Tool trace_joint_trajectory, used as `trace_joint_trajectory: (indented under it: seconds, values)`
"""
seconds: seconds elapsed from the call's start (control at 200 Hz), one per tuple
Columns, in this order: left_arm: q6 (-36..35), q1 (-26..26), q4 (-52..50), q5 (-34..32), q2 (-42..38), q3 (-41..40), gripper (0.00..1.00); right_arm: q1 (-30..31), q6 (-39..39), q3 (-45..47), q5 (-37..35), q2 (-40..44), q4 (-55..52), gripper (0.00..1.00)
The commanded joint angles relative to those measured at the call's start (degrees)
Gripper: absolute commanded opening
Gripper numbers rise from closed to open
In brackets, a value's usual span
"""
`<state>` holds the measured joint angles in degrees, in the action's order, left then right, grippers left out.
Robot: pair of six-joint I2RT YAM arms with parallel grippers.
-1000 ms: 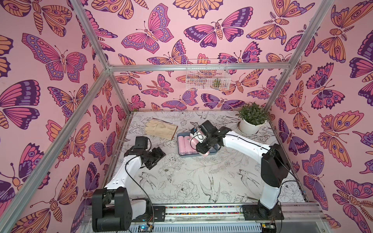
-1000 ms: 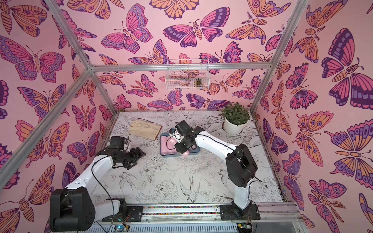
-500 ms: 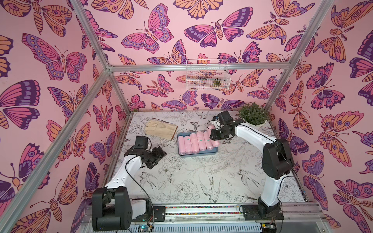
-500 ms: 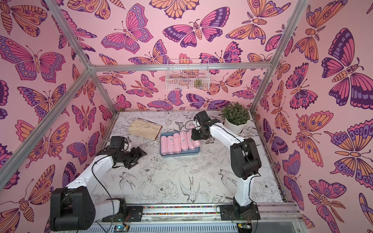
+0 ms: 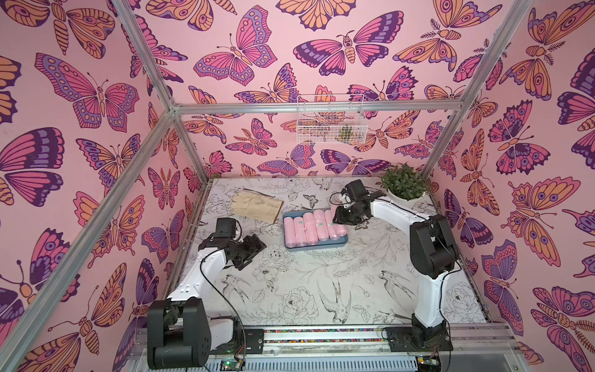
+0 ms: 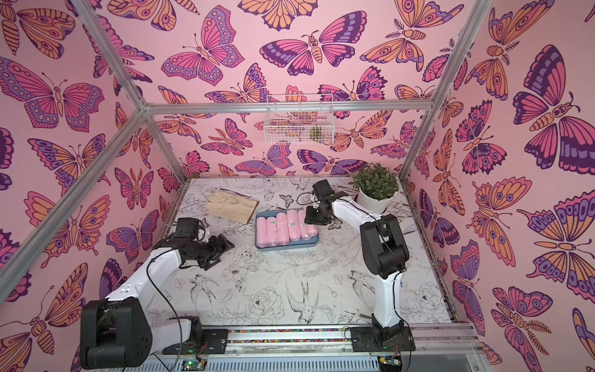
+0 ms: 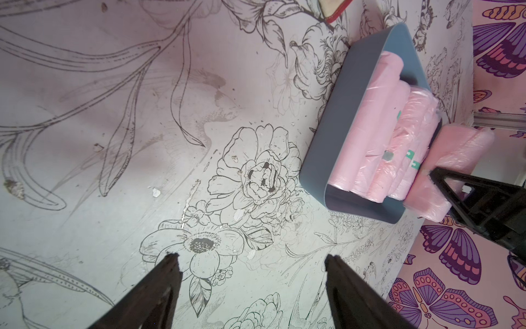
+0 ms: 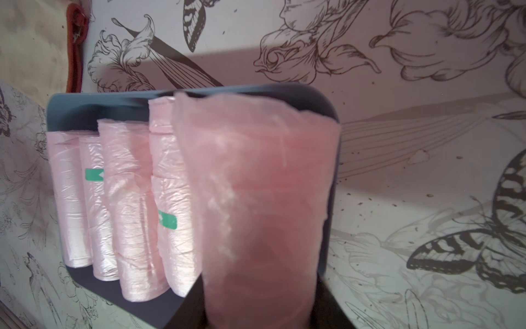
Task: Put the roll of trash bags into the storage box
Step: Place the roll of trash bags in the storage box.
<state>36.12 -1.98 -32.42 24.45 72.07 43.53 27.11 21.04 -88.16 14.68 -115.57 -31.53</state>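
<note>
**A:** Left of the storage box (image 5: 315,248), what is the left gripper (image 5: 256,246) doing?

**B:** It hovers over the table (image 5: 306,290), well apart from the box. Its fingers are spread wide and hold nothing.

**A:** And inside the box?

**B:** Four pink rolls (image 8: 128,199) lie side by side from its left end. The right end looks free.

**A:** Where is the roll of trash bags (image 8: 256,199)?

**B:** Just above the box's right end, parallel to the others. The right gripper (image 5: 342,220) has it pinched across the barrel between narrowed fingers.

**A:** How will it handle?

**B:** Light, I'd judge. It looks like thin film wound tight, so it will be slick and a little squashy. Grip the barrel, not the loose outer flap, or it may slip or unwind.
</note>
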Motion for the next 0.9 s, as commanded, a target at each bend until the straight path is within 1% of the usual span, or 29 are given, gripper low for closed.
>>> trace_joint_trajectory:
  seconds: [0.0,0.02,0.075,0.406,0.891]
  values:
    - [-1.5,-0.5,1.0,0.9,0.3,-1.1,0.84,-0.5,1.4,-2.2,0.4,-1.0,1.4,0.42]
    - [-1.6,-0.5,1.0,1.1,2.2,-0.9,0.84,-0.5,1.4,-2.1,0.3,-1.1,1.4,0.42]
    - [-1.6,-0.5,1.2,1.5,3.0,-0.6,0.84,-0.5,1.5,-2.1,0.1,-1.4,1.4,0.42]
    - [-1.4,-0.4,1.3,1.1,2.7,-1.0,0.84,-0.5,0.8,-2.2,-1.6,-2.6,0.5,0.42]
    - [-1.2,-0.4,1.4,1.0,2.3,-1.2,0.84,-0.5,1.1,-2.4,-1.7,-4.3,0.1,0.42]
